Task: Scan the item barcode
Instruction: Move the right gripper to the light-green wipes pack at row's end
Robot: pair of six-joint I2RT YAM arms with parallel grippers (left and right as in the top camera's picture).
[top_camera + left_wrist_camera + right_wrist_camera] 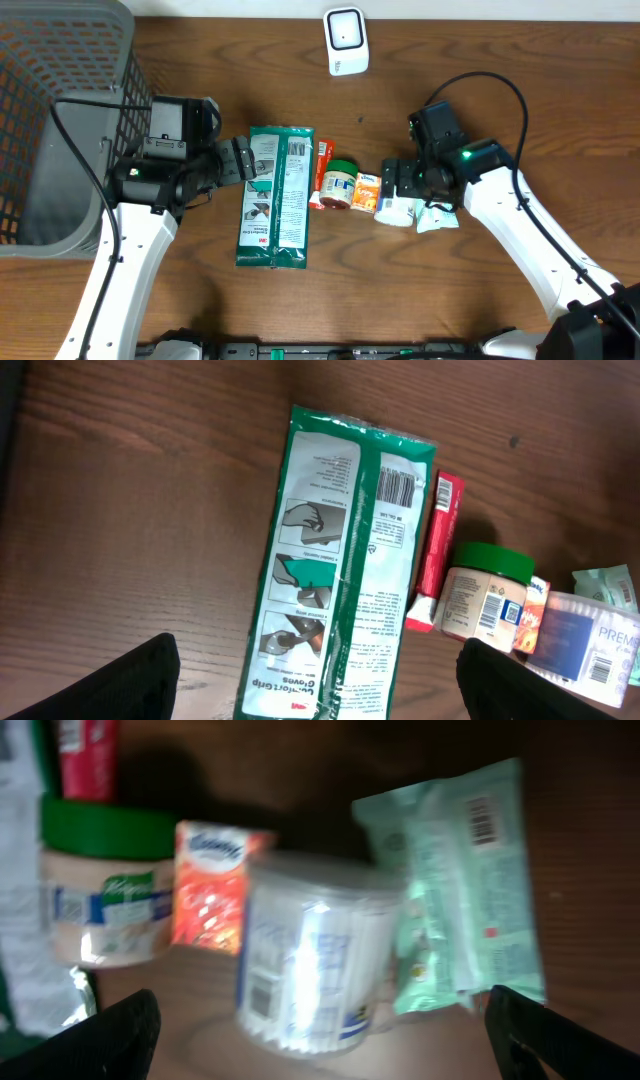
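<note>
Swab tub (310, 960) lies on its side just ahead of the right gripper (320, 998). Right fingers (100, 1040) are spread wide at the bottom corners of the wrist view, released and clear of the tub on both sides.
- Mint wipes pack (470, 890) at the tub's 3 o'clock, touching it, with a barcode (483, 820) facing up near its far end.
- Orange tissue pack (205, 885) at the tub's 10 o'clock. Past it, a green-lidded jar (105, 890) on its side. Red tube (85, 755) at 11 o'clock, partly cut off. View is blurred and labels are unreadable.

Left gripper (320, 645): fingers (130, 680) also released, wide apart, nothing between them. They hover by the left edge of the green glove pack (340, 560).
- Pack lies flat, back side up, with its barcode (397, 487) at the upper right.
- Red tube touches its right edge; jar, tissue pack and tub follow toward 3 o'clock.

Overhead: goods form one row across the table (480, 60) centre, with the glove pack at the 9 o'clock end and the wipes at the 3 o'clock end. Left gripper is at the pack's 10 o'clock edge, and the right gripper is over the tub.
- White scanner (346, 40) stands at the table's 12 o'clock, well apart from the row.
- Grey mesh basket (60, 120) at 9–10 o'clock.
</note>
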